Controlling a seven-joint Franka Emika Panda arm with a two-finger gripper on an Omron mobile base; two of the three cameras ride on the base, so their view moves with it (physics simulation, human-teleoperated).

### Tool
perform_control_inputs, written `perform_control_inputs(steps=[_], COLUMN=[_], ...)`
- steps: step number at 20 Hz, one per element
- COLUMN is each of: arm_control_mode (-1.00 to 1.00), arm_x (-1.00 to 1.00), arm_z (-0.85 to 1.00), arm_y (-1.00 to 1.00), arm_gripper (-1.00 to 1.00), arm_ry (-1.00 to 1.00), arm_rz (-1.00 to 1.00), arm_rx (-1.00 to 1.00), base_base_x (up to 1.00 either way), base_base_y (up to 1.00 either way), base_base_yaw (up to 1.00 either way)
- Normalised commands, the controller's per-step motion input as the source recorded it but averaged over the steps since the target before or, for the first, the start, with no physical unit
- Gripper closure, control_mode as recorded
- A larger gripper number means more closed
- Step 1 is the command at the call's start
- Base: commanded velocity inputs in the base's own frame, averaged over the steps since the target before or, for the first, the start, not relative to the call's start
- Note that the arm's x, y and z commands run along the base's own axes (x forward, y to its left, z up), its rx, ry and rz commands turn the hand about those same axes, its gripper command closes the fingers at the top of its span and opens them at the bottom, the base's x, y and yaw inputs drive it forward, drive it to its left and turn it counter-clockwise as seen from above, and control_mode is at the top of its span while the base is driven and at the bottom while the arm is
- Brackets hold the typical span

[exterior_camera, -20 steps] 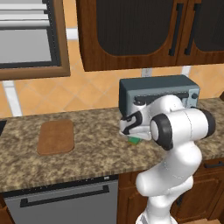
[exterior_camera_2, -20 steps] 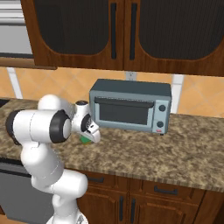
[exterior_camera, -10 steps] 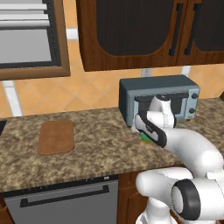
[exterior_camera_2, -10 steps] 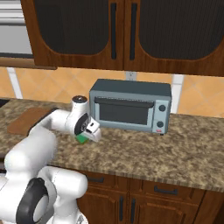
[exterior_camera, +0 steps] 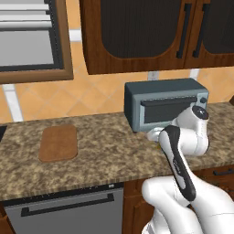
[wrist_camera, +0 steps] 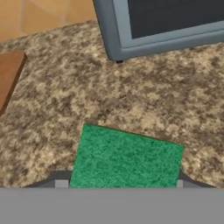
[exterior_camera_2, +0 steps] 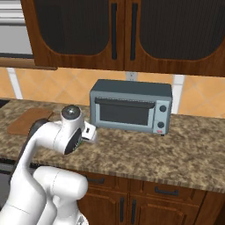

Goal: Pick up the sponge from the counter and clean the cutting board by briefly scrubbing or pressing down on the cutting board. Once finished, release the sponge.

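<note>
Speckled brown-and-tan granite runs the length of the counter, with a thick stone edge and dark wood cabinets below it. Orange tiles cover the wall behind, and dark-fronted wall cabinets hang above. A grey-blue toaster oven stands toward the back of the counter, and a dishwasher front sits under the counter at the left of the left base view.

The board lies flat on the counter well to the left of the oven, with bare stone between them. In the hand view its corner shows at the left edge.

The sponge is held in the gripper above the counter in front of the oven, near it but not touching. In the hand view it sits right at the gripper, spanning nearly the whole gap between the two finger tips. The tips press on its sides. The arm bends low over the counter edge just before the oven.
</note>
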Motion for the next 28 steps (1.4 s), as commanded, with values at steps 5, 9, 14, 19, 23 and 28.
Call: perform_control_inputs(steps=[5, 9, 14, 19, 23, 28], arm_control_mode=[-1.0, -1.0, -1.0, -1.0, -1.0, 1.0], arm_x=[-0.08, 0.08, 0.13, 0.0, 0.0, -0.03], arm_z=[0.69, 0.53, 0.27, 0.05, 0.02, 0.0], arm_y=[0.54, 0.33, 0.02, 0.03, 0.1, 0.3], arm_gripper=[1.0, 1.0, 1.0, 1.0, 1.0, 1.0], arm_ry=[-0.03, 0.06, 0.03, 0.0, 0.0, 0.0], arm_rz=[0.08, 0.05, 0.09, 0.11, 0.09, 0.06], arm_rx=[-0.02, -0.01, 0.0, 0.0, 0.0, 0.0], base_base_x=[0.0, 0.0, 0.0, 0.0, 0.0, -0.01], base_base_y=[0.0, 0.0, 0.0, 0.0, 0.0, 0.2], base_base_yaw=[0.0, 0.0, 0.0, 0.0, 0.0, 0.01])
